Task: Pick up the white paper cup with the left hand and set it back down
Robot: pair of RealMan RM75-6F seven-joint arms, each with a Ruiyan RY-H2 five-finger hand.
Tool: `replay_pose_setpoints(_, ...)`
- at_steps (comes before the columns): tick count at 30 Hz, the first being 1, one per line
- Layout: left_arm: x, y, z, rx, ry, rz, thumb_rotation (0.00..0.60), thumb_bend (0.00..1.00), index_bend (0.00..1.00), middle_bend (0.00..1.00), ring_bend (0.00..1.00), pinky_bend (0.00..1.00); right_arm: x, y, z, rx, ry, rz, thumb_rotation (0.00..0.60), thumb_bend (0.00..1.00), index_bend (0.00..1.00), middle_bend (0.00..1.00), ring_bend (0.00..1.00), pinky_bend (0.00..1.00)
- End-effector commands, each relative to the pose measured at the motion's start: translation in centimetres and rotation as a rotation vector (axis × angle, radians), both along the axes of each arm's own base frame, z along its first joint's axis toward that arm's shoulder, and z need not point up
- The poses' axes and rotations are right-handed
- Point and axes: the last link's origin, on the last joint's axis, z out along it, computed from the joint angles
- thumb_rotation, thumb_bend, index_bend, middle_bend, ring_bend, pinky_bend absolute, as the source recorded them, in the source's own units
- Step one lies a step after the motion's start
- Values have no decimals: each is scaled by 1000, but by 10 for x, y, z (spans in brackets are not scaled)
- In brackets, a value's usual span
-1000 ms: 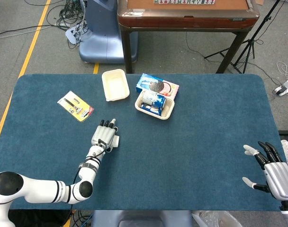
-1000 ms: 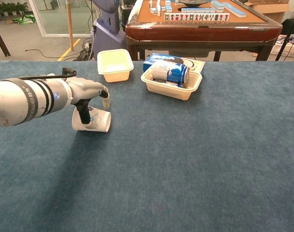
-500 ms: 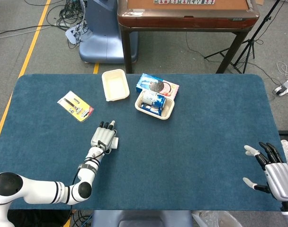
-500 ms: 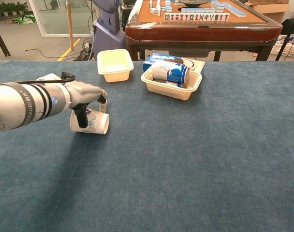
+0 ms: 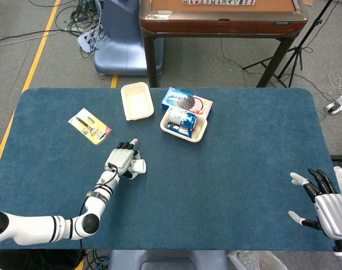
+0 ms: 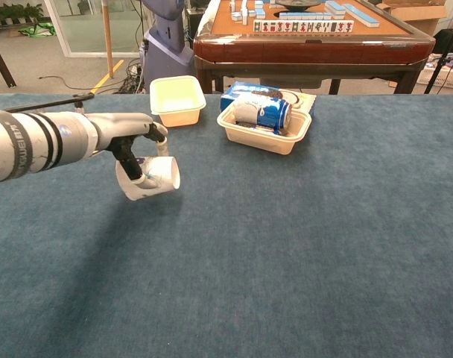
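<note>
The left hand (image 6: 137, 145) grips the white paper cup (image 6: 153, 177), its fingers wrapped over the tilted cup's side, mouth facing left. The right hand (image 5: 323, 206) rests well apart, fingers spread, holding nothing.

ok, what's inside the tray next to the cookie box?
The tray holds a blue-and-white can lying on its side beside a blue packet, filling most of it. Whatever lies under them is covered. The cookie box sits just behind the tray.
</note>
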Motion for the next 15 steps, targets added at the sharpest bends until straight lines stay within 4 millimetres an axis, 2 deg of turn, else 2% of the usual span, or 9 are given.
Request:
replay_pose_setpoints(1,-5,3,12,-58,-249,80,600,228,394,0,0,0,0,0,0,0,1,1,600,119,188,304,52,0)
replay_pose_setpoints(7,-19,10,11,-133,-442,167,600,229,361,0,0,0,1,0,0,-1,4,-1,600,120,188,304,52,0)
replay_pose_setpoints(15,-34,15,8,-155,-512,168,600,228,347,0,0,0,2,0,0,-4,8,-4,600,120,188,304,52,0)
